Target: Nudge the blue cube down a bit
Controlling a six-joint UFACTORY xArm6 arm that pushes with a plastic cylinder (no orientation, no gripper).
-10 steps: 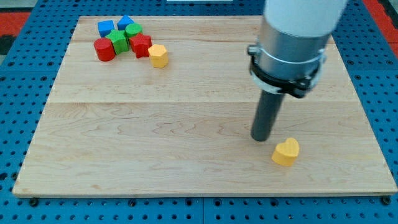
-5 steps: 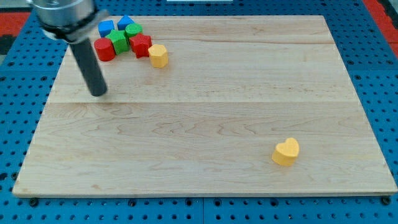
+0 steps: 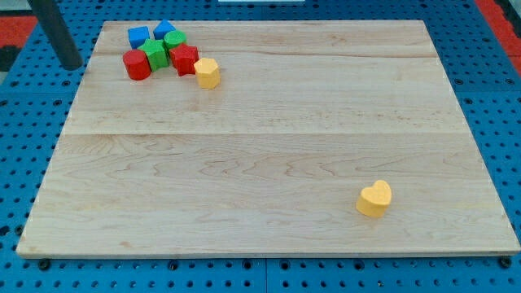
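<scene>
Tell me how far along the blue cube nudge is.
Nothing looks done yet: the small blue cube sits at the cluster's top left, behind the red cylinder block. My tip stands off the wooden board, to the cube's left. The approach and downward push are left.

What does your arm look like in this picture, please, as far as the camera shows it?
Only the rod shows: a plain dark grey, smooth, straight cylinder, running out of the view's top left. My tip is blunt and the same dark colour. No cables, markings or collar are in view.
</scene>
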